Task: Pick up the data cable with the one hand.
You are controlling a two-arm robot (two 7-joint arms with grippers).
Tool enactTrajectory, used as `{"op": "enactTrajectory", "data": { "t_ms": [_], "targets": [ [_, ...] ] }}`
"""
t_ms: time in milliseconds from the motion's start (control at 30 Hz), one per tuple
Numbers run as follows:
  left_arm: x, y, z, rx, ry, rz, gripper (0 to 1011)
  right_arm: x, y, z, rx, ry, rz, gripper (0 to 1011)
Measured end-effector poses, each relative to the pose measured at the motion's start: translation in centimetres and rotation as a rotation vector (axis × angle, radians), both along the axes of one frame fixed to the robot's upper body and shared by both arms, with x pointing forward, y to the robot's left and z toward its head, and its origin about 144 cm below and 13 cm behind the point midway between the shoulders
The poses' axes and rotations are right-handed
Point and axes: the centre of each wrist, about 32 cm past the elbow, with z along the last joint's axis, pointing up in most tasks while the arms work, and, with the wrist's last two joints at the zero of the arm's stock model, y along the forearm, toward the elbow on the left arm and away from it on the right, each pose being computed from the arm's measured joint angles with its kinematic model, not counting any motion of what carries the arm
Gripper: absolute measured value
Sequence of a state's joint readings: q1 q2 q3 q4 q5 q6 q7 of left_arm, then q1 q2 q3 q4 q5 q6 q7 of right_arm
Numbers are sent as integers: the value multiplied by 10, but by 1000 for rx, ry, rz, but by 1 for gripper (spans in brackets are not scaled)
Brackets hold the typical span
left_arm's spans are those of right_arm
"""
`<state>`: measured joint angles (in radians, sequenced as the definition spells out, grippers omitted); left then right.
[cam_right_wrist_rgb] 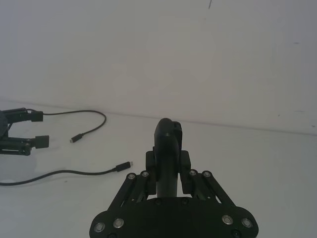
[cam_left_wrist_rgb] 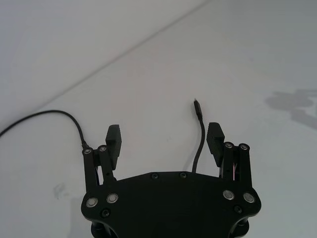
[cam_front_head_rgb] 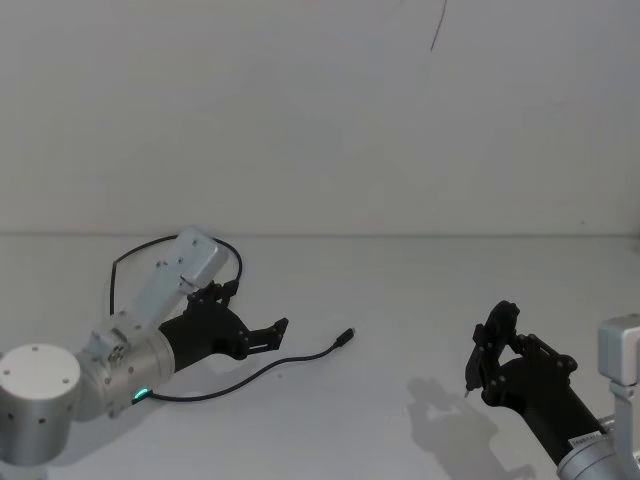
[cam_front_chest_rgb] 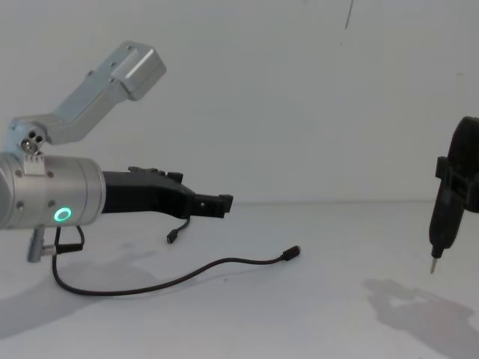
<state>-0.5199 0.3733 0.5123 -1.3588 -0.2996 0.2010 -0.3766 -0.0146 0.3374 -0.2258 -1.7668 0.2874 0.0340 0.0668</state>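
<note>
Left wrist view: left gripper (cam_left_wrist_rgb: 163, 130) is spread wide with nothing in it. The data cable (cam_left_wrist_rgb: 200, 134) lies flat on the white table (cam_left_wrist_rgb: 148, 74). It runs out from under the palm, off-centre in the opening, and its plug end sits past the tips. Chest view: the gripper hangs above the table with the cable below it, apart, no contact. The near run curves right from under the left wrist; the other end loops round the far side of the arm. Right gripper (cam_right_wrist_rgb: 169, 159) sits low at right, well apart from the cable, clenched on a dark pen-like tool (cam_right_wrist_rgb: 168, 131).
</note>
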Motion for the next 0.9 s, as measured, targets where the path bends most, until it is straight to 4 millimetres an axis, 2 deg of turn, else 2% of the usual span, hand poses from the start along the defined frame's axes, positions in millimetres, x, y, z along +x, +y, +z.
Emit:
{"op": "enactTrajectory", "data": {
  "t_ms": [467,900],
  "targets": [
    [19,14,21,85,142,-85,1001,0,0,0,0,0,0,263],
    [40,15,36,116,212,-155,1001,0,0,0,0,0,0,263]
  ]
}}
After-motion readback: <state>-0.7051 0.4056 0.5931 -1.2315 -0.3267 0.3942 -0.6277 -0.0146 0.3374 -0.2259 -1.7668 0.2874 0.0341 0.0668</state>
